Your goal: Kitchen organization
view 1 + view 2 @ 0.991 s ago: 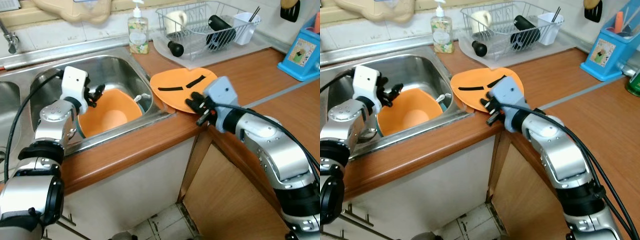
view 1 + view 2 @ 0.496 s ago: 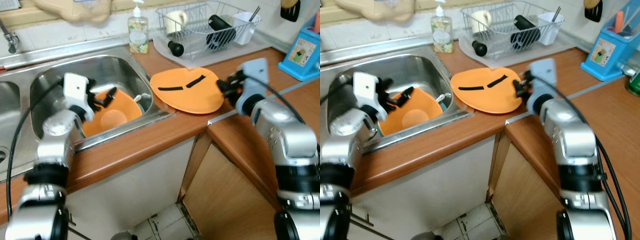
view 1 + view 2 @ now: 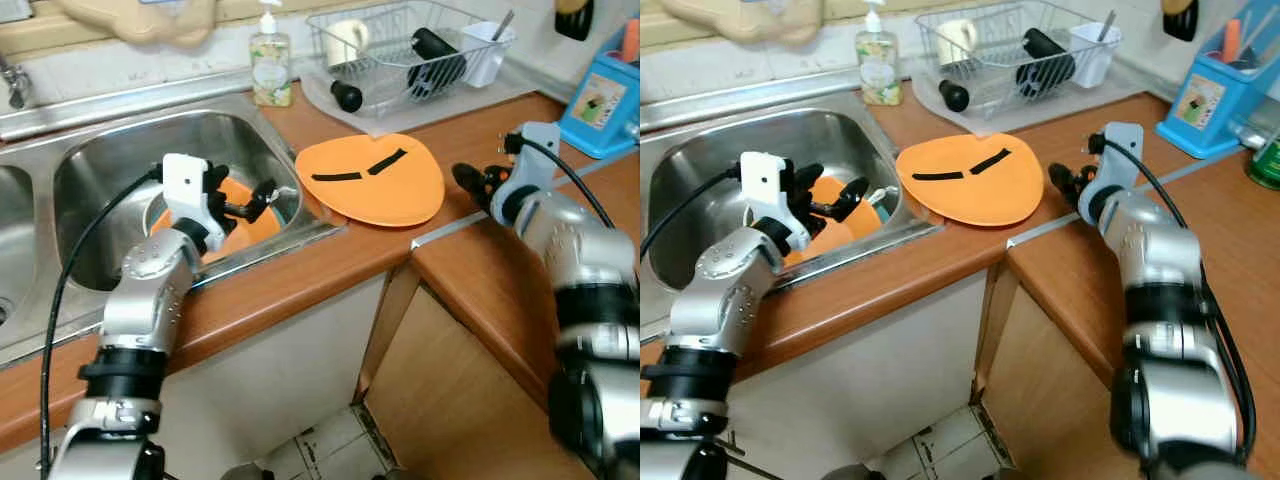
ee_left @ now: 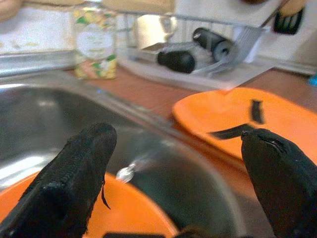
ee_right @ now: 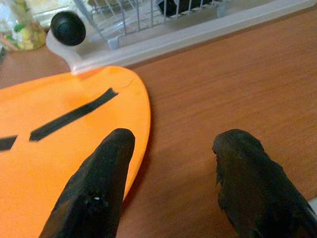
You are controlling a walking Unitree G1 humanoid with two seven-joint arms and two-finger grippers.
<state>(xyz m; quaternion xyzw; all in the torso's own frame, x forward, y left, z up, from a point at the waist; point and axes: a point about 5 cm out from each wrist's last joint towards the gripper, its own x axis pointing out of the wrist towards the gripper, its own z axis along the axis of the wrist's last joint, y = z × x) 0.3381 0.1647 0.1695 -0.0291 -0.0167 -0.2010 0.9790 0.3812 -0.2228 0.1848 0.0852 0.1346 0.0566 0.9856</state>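
Both sets of my fingers spread wide, empty: left gripper [image 3: 243, 203] over the orange bowl [image 3: 250, 222] in the sink [image 3: 100, 170], right gripper [image 5: 173, 163] edging the orange board [image 3: 372, 180].

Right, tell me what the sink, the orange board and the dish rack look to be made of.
Sink: looks like stainless steel, brushed and shiny, with bright reflections on its walls. Orange board: probably plastic, a flat, even matte colour with two black strips. Dish rack: thin wire, apparently coated white or light grey.
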